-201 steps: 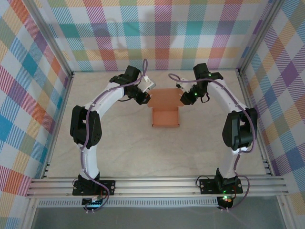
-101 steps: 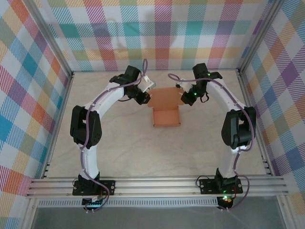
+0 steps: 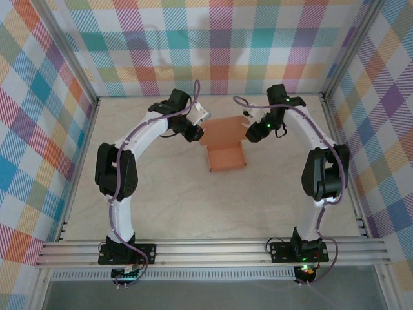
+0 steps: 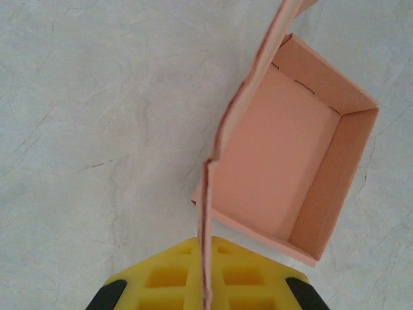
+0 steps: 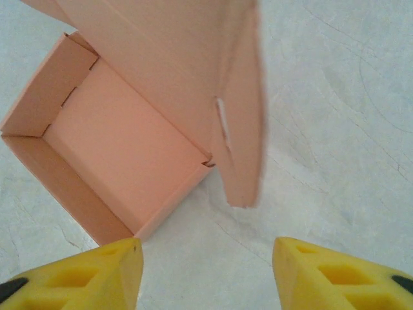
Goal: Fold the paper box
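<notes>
Because the paper box [image 3: 226,157] looks like thin, light, easily creased card, pinch it at a flap edge: it sits between the arms, lid [image 3: 224,131] raised, left gripper [image 4: 205,287] clamped on the lid's edge, right gripper [image 5: 203,265] gaping empty near the side flap [image 5: 242,129]

- The left arm [image 3: 119,216] and right arm [image 3: 315,216] have white, curved links and chunky black joint housings.
- A lilac cable [image 3: 139,128] runs along each arm.
- Black base plates [image 3: 127,253] carry both arms.
- The gripper fingers [image 5: 113,268] are yellow, with moulded hollows.
- Green lights [image 3: 266,118] dot the right arm.
</notes>
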`<state>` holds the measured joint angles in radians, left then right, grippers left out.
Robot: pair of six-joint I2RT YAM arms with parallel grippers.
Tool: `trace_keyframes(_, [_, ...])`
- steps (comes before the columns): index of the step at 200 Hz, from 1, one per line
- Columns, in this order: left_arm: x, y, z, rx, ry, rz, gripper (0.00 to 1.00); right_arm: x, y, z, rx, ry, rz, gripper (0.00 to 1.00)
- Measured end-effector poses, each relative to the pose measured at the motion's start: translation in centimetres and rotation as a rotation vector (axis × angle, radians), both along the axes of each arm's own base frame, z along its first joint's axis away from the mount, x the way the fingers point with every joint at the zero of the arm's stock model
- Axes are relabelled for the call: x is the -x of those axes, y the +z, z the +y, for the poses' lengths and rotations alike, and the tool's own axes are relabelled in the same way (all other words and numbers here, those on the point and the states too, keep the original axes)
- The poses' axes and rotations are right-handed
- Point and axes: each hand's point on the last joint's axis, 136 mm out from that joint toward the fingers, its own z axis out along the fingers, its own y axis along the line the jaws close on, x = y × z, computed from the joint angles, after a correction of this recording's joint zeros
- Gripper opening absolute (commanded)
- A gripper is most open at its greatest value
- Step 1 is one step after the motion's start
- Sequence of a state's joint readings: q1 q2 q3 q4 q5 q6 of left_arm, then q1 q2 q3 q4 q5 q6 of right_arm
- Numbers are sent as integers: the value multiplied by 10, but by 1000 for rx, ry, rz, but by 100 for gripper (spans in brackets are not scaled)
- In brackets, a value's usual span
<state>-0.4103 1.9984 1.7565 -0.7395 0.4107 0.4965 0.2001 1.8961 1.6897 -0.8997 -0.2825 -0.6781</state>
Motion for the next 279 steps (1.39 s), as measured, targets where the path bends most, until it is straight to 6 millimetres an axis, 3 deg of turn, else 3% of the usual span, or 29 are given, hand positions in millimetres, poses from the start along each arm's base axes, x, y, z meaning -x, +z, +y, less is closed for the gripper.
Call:
trace_keyframes(26, [6,-2,0,-4,-27,17,0,1,7,0,-29,17,3,58])
trace_keyframes(59, [14,-2,-1,1,-57,37,0,-4,28,13,-82,66,-26,58])
trace_keyframes(98, [17,-1,-2,9,-76,46,0,-3,16,23,-81,104,25,51])
trace_keyframes(148, [19,-1,-2,7,-84,47,0,8,-7,23,-68,128,125,24])
trace_keyframes(179, [18,0,-2,6,-83,48,0,13,-7,22,-68,135,145,17])
trace_keyframes(196, [19,1,-2,4,-83,53,0,15,-6,22,-66,139,150,0])
trace_keyframes(279, [9,0,0,3,-1,55,0,9,-11,26,-51,110,96,0])
